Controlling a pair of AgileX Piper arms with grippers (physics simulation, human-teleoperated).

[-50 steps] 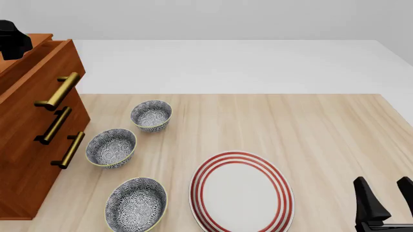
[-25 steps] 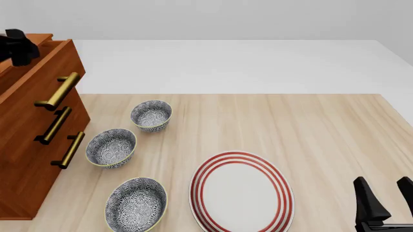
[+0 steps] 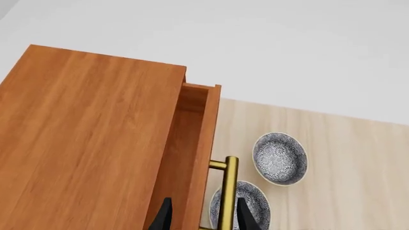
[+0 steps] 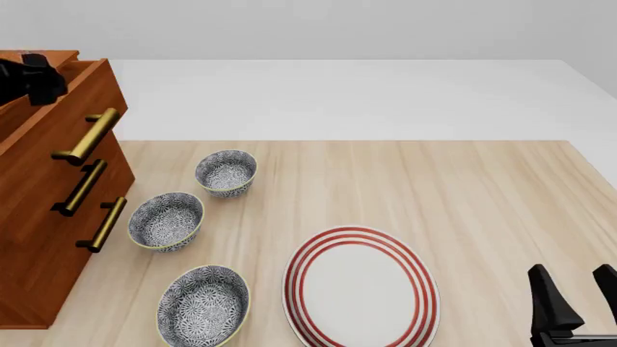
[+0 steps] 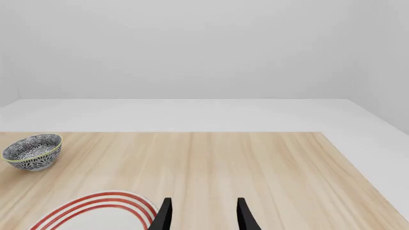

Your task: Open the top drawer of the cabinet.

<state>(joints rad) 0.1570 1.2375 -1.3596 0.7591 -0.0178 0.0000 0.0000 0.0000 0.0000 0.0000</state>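
Wooden table (image 4: pixel 482 188): top drawer (image 4: pixel 58 108) at upper left stands partly open; left gripper (image 3: pixel 203 215) spread above its brass handle (image 4: pixel 89 136), gripping nothing.

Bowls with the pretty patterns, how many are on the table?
3. The far bowl, the middle bowl and the near bowl stand in a row beside the cabinet, left of the striped plate. None seems hidden.
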